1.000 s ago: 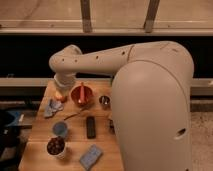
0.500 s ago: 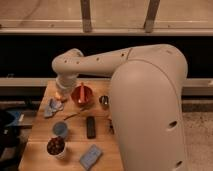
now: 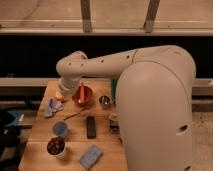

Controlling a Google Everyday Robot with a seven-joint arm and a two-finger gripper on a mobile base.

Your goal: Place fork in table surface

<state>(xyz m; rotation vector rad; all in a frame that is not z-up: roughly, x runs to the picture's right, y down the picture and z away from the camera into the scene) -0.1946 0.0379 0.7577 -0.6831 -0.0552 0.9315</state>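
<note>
The fork (image 3: 75, 115) is a thin pale utensil lying at a slant on the table surface (image 3: 40, 135), between the red bowl and the blue cup. The table surface is a light-brown wooden top at the lower left. My arm reaches from the big white body on the right to an elbow over the table's far left corner. From there it bends down, ending in the gripper (image 3: 62, 93) well above the table, left of the red bowl. The gripper is apart from the fork, and most of it is hidden by the arm.
A red bowl (image 3: 82, 96) holds an orange-red tool. Near it stand a small metal cup (image 3: 104, 100) and a crumpled blue item (image 3: 52, 106). Closer in are a blue cup (image 3: 60, 129), a black bar (image 3: 90, 126), a bowl of dark contents (image 3: 55, 146) and a blue-grey sponge (image 3: 91, 156).
The arm's elbow has drifted slightly right and lower, and the white body has shifted slightly right. The fork and the other objects have not moved.
</note>
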